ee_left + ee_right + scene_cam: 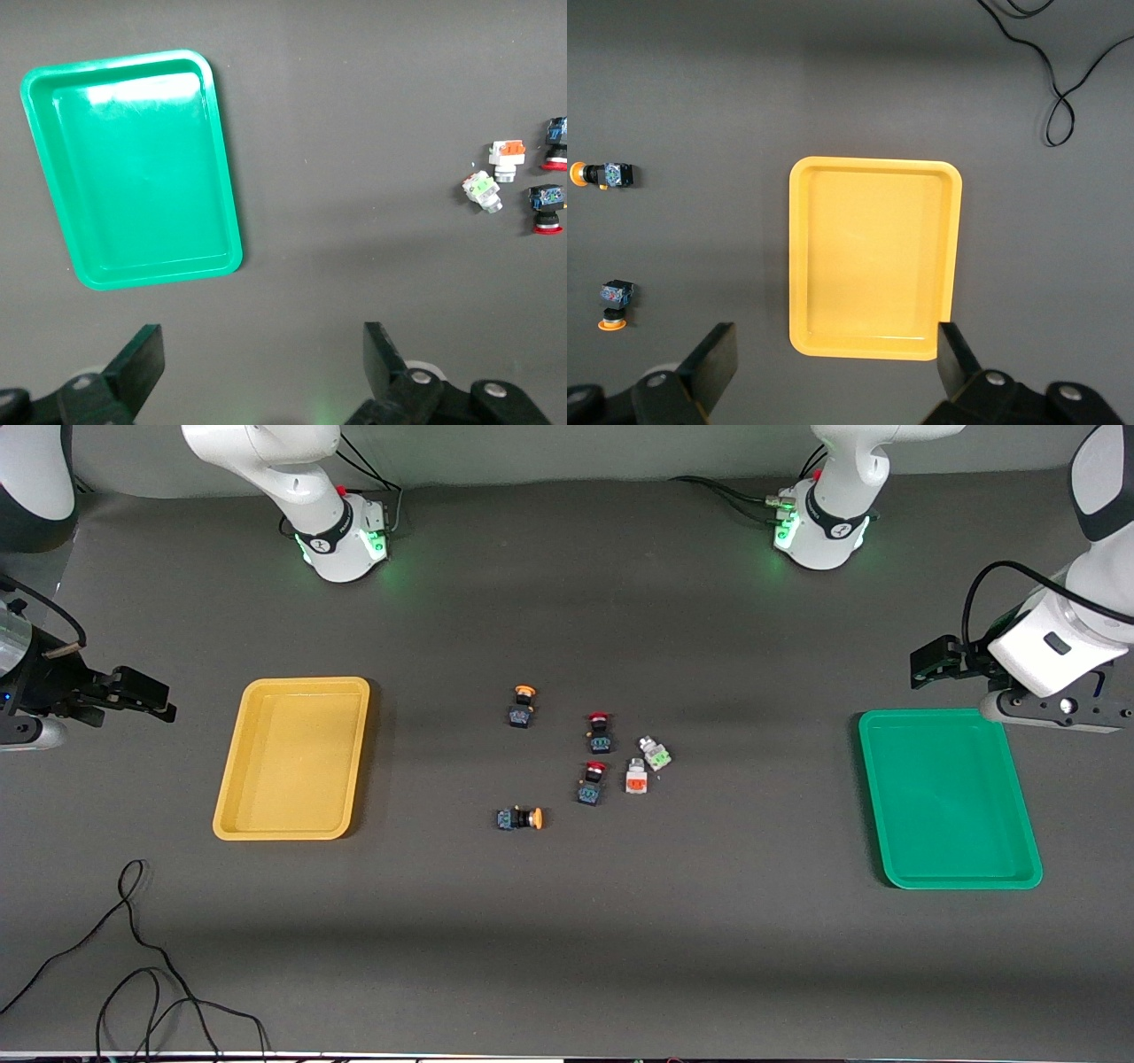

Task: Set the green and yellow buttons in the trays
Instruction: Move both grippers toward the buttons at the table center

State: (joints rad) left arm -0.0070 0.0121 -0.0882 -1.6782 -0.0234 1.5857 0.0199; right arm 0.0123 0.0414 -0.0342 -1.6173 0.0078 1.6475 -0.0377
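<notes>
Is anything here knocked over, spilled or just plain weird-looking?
Nothing is damaged or spilled. One yellow-capped button lies on its side, the nearest of the cluster to the front camera, and the other yellow-capped one lies on its side too. Both the yellow tray and the green tray hold nothing yet. A loose black cable trails on the table.

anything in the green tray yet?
No. The green tray holds nothing; the green button lies on the table beside the orange-red one.

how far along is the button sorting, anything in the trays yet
Nothing done: the yellow tray and green tray hold nothing. Nothing in hand: the left gripper and right gripper are open. All left: the yellow-capped buttons and the green button lie mid-table.
</notes>
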